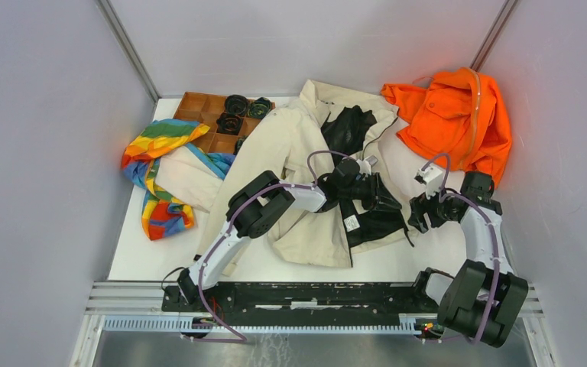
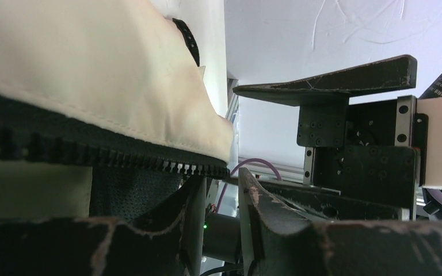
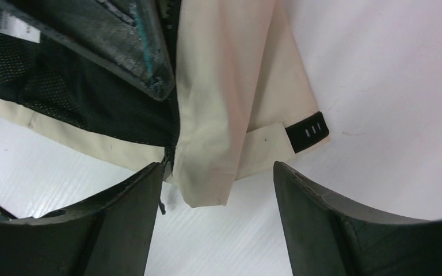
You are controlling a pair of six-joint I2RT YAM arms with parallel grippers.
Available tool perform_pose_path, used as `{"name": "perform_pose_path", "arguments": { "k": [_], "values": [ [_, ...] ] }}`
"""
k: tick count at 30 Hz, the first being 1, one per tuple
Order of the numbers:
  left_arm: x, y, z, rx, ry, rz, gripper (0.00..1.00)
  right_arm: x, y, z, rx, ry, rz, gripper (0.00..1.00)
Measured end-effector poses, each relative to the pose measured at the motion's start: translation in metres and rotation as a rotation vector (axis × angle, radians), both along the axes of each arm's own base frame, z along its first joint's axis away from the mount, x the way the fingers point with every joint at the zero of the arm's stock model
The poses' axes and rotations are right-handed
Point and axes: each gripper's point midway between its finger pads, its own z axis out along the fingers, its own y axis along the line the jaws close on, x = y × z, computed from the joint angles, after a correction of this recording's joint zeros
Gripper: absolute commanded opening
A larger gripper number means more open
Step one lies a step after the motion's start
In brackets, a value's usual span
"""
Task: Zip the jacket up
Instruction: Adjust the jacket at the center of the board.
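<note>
The beige jacket [image 1: 298, 153] lies open in the middle of the table, black lining [image 1: 348, 128] facing up. My left gripper [image 1: 368, 187] is over the lining at the lower front. In the left wrist view the dark zipper teeth [image 2: 149, 162] run along the beige edge and lie over one fingertip. The left gripper [image 2: 221, 175] is narrowly open with nothing in the gap. My right gripper [image 1: 420, 216] is wide open [image 3: 218, 167] over the hem corner [image 3: 207, 172]. The zipper's bottom end [image 3: 167, 158] sits by its left finger [image 3: 121, 218].
An orange garment [image 1: 451, 122] lies at the back right. A rainbow-striped cloth [image 1: 160, 168] is at the left, with a brown tray [image 1: 199, 107] of dark round parts behind it. The hem carries a black tab [image 3: 308, 131]. White table [image 3: 380, 86] shows beside the hem.
</note>
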Motion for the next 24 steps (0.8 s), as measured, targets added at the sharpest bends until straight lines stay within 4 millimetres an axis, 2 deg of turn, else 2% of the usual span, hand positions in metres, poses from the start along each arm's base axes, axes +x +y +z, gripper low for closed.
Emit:
{"name": "perform_pose_path", "arguments": {
  "k": [6, 14, 24],
  "values": [
    [-0.001, 0.0, 0.001, -0.002, 0.001, -0.007, 0.34, 0.009, -0.003, -0.005, -0.001, 0.01, -0.046, 0.64],
    [0.0, -0.002, 0.003, -0.005, -0.001, -0.007, 0.34, 0.01, 0.003, -0.007, 0.006, 0.02, -0.032, 0.6],
    [0.0, -0.003, 0.004, -0.008, -0.004, -0.008, 0.35, 0.009, -0.001, -0.017, -0.016, 0.061, -0.044, 0.34]
  ]
}}
